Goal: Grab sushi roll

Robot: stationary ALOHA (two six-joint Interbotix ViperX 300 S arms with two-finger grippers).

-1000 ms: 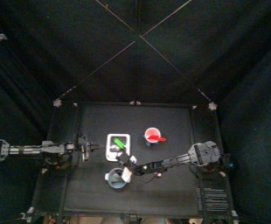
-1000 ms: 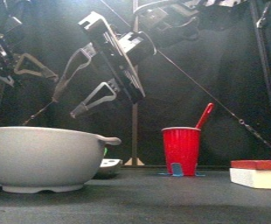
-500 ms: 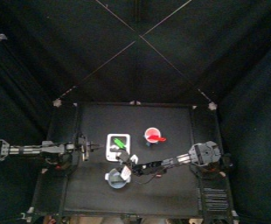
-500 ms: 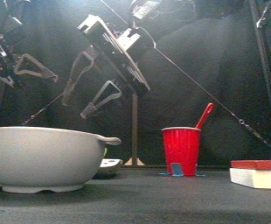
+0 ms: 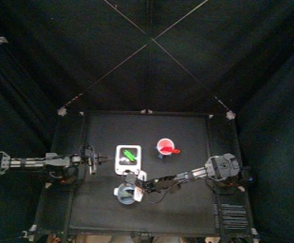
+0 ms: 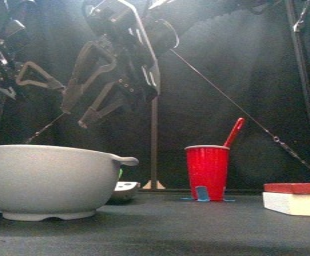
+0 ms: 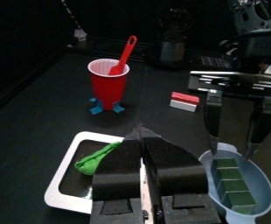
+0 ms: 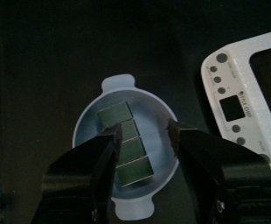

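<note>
From above, the right tool (image 5: pixel 137 182) hung over a pale round bowl (image 5: pixel 119 195) near the front of the black surface (image 5: pixel 188 204). A white toy stove with a green object on it and a red plastic cup (image 5: pixel 169 147) sat further back. The left tool (image 5: pixel 97 161) rested just left of the stove.

From the front, the bowl's wall hid its contents. The right tool's jaws hung spread above it. A white block with a red top (image 6: pixel 294 200) lay at the far right.

The left wrist view showed the left tool clenched on nothing. The sushi roll (image 7: pixel 232 175), a row of dark green pieces, lay inside the bowl.

The right wrist view showed the released jaws apart on either side of the roll, not gripping it.
</note>
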